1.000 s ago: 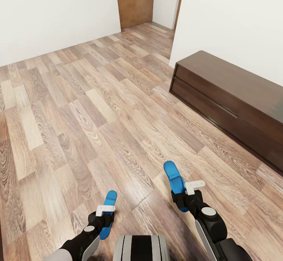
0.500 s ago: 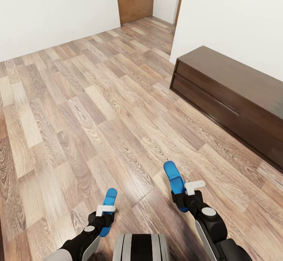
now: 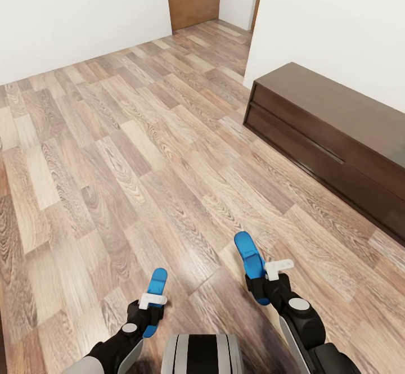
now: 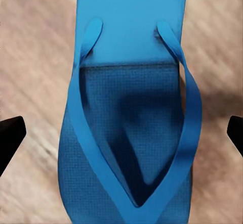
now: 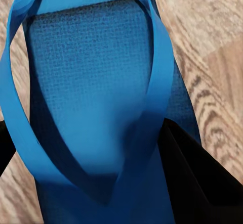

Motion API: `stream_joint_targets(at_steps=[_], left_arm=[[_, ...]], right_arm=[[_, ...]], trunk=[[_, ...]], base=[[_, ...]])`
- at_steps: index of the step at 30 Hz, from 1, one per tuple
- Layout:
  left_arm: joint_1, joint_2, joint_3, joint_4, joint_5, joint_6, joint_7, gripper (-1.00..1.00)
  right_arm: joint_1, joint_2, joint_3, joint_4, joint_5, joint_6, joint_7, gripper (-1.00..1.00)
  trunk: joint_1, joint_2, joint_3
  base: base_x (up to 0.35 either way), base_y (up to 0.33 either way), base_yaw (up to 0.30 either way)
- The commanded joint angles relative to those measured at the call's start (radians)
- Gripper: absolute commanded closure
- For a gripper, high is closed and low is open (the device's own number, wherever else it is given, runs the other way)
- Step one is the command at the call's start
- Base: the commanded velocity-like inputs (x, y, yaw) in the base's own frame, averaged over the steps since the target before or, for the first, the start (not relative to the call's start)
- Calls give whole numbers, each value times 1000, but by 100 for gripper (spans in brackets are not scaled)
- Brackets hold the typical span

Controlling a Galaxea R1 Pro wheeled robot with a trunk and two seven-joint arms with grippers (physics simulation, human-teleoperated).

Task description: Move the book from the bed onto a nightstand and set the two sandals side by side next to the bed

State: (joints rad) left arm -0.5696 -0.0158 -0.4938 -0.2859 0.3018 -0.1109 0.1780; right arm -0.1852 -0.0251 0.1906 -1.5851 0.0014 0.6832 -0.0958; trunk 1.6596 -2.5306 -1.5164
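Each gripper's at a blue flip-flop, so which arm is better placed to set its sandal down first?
The right arm. The left gripper is open over a sandal on the floor, and the right gripper holds a sandal over bare wood-plank floor, with a long dark bench on the right.

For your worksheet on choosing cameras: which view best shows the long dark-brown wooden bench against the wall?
The head view: the long dark-brown wooden bench stands there along the white wall. The wrist views look closely at the blue sandals over wood floor, with no bench visible.
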Motion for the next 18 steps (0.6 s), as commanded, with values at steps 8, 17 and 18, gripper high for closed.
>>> stream_joint_targets(at_steps=[8, 17, 18], left_arm=[[-1, 2, -8, 1, 8, -4, 6, -100], [-9, 2, -8, -2, 8, -7, 6, -100], [-10, 2, -8, -2, 8, -7, 6, -100]], right_arm=[[0, -1, 3, -1, -3, 6, -9, 100], [2, -1, 3, -1, -3, 6, -9, 100], [2, -1, 3, -1, -3, 6, -9, 100]], trunk=[[1, -1, -8], [3, -2, -24], [3, -2, -24]], base=[[0, 0, 0], [0, 0, 0], [0, 0, 0]])
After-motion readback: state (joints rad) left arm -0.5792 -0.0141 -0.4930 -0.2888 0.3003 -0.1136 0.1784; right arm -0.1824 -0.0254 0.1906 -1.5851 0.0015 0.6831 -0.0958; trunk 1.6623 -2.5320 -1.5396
